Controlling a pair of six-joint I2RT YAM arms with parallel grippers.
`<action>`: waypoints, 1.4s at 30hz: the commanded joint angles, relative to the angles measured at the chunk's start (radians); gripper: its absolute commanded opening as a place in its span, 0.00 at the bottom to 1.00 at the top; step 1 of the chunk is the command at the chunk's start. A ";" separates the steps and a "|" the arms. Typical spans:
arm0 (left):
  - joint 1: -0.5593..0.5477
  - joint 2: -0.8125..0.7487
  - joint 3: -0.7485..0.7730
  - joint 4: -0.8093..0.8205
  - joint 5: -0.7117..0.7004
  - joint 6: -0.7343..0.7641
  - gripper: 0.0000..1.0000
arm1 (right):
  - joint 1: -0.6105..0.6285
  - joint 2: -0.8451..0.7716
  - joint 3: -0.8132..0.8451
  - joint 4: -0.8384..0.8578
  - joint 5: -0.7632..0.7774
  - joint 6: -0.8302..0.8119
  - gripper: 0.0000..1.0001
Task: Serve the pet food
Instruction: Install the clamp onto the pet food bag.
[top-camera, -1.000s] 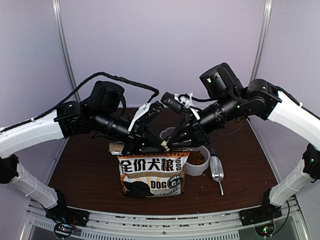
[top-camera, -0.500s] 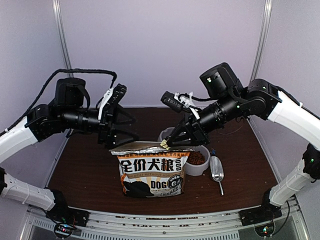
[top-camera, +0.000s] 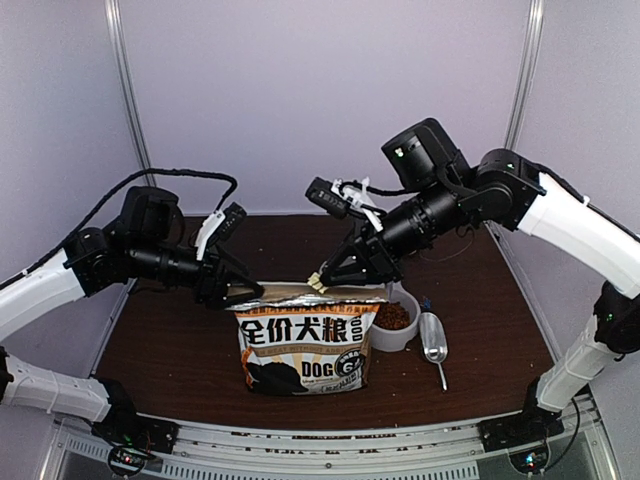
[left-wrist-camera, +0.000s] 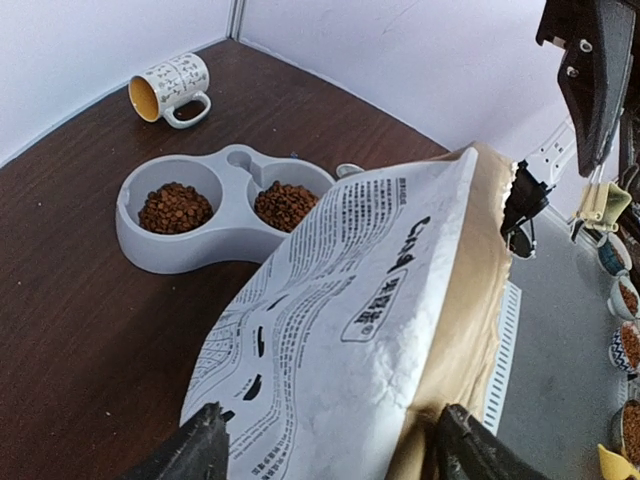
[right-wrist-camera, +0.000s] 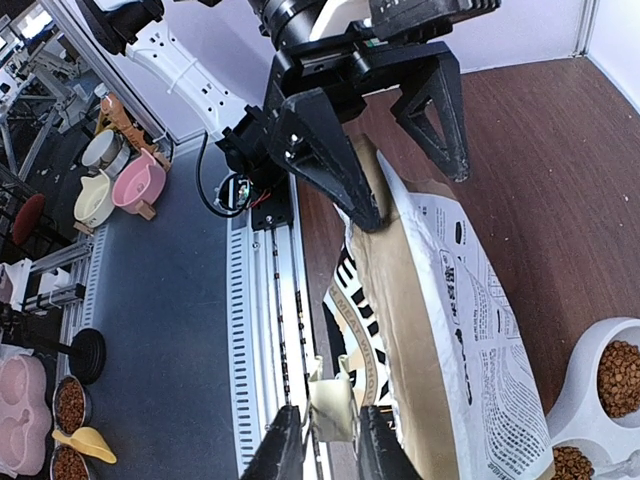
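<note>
— Two sets of fingers at the paper bag (top-camera: 305, 340): how do they stand?
— The left gripper (left-wrist-camera: 330, 415) gapes wide, straddling the creased top edge. The right gripper (right-wrist-camera: 330, 412) pinches a pale yellow clip, clear of the bag.
— Room around?
— Bare brown table (top-camera: 170, 350) to the left. The pet food (left-wrist-camera: 175, 207) lies in the smooth grey double bowl (left-wrist-camera: 130, 235) beside the bag.

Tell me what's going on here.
Both arms work on the top of a tan, white and black printed paper bag. The right tool pinches a pale clip, clear of the bag; the left tool, open, straddles the bag's upper edge. Both wells of the grey plastic double bowl hold reddish-brown kibble pellets.
</note>
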 joint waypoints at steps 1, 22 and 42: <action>0.020 -0.019 -0.030 0.024 -0.002 -0.021 0.69 | -0.003 0.019 0.050 -0.018 -0.002 -0.023 0.00; 0.035 -0.080 -0.111 0.074 0.099 0.079 0.11 | -0.001 0.344 0.446 -0.214 0.039 -0.126 0.00; 0.033 -0.086 -0.045 0.087 0.242 0.277 0.00 | 0.003 0.479 0.541 -0.284 0.132 -0.159 0.00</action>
